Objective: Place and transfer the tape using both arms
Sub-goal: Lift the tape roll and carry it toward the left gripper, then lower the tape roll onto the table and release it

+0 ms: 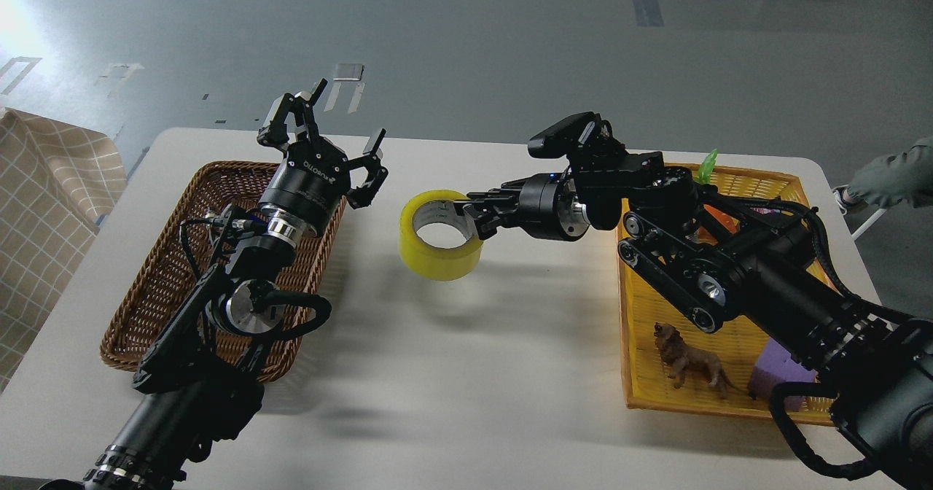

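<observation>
Right gripper (477, 216) jaws clamped on tape (439, 236) rim, roll held above bench (452, 373), left gripper (342, 140) jaws spread wide, empty, over brown basket (157, 286)

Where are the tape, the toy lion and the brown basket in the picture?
tape (437, 262): head view, on its yellow outer band.
toy lion (689, 362): head view, on its body.
brown basket (157, 286): head view, on its bare woven floor.
</observation>
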Motion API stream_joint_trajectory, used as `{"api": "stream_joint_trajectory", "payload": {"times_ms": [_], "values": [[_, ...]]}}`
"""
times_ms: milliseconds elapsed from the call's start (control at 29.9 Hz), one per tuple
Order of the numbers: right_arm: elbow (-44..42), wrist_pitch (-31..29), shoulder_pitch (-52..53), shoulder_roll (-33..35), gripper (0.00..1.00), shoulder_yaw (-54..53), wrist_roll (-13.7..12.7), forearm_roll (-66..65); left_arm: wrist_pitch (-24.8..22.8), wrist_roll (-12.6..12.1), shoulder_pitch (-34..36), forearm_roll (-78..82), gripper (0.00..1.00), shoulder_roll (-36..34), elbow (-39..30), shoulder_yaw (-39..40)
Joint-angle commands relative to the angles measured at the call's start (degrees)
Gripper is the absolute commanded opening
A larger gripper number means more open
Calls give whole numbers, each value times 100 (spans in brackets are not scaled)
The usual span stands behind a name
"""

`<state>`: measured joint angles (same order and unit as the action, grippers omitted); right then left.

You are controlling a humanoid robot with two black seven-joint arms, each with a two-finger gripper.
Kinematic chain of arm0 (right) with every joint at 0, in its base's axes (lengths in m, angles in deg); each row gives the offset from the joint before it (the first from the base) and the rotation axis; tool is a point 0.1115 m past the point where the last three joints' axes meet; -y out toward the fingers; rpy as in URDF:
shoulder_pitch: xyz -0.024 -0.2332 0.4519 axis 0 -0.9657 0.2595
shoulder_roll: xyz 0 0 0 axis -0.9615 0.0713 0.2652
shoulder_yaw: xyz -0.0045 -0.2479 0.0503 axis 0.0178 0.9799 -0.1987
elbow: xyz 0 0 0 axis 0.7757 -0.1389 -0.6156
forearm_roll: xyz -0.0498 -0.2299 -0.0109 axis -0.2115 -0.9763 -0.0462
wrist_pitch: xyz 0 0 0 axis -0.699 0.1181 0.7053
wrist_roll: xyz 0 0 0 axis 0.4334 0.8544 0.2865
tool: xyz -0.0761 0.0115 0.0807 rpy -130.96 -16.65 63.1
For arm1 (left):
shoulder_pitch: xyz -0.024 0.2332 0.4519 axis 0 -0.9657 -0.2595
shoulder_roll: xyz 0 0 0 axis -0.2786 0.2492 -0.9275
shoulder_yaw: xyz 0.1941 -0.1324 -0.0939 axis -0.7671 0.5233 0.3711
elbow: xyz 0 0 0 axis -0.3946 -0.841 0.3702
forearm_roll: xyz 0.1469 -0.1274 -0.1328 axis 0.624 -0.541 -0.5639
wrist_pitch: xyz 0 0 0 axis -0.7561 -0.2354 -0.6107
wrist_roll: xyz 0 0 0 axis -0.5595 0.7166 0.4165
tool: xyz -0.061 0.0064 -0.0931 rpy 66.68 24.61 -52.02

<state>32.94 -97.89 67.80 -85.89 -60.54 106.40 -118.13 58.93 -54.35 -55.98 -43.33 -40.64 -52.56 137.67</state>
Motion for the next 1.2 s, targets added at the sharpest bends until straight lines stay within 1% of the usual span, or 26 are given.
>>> {"api": "stream_joint_trajectory", "payload": {"times_ms": [0,167,301,602,635,702,735,769,802,836,902,1003,1170], "values": [[-107,0,-149,-13,21,146,-2,0,7,8,0,-14,98,-21,4,4],[-309,0,-316,-39,21,190,-2,0,7,17,0,-23,98,-21,4,4],[-371,0,-465,-39,21,524,7,0,7,17,-9,-23,98,-30,-5,13],[-389,0,-518,-39,21,507,-2,0,-1,26,-88,-32,98,-92,-5,110],[-397,0,-518,-39,23,498,-2,0,-1,26,-88,-32,98,-92,-5,119],[-397,0,-510,-39,29,498,-2,0,-1,26,-88,-32,98,-92,-5,119],[-397,0,-510,-39,40,472,-2,0,-1,26,-88,-32,98,-92,-5,119],[-397,0,-510,-39,61,359,-2,0,-1,26,-88,-32,98,-92,-5,119],[-397,0,-510,-39,77,288,-2,0,-1,26,-88,-32,98,-92,-5,119],[-406,0,-510,-39,97,183,-2,0,-10,26,-88,-32,98,-100,-5,110],[-415,0,-501,-39,97,147,-2,0,-10,26,-88,-32,98,-101,-5,119],[-406,0,-483,-39,99,24,7,0,-10,26,-88,-40,98,-101,-5,119],[-363,0,-501,-39,100,-564,-2,0,-1,26,-88,-40,98,-83,-5,233]]}}
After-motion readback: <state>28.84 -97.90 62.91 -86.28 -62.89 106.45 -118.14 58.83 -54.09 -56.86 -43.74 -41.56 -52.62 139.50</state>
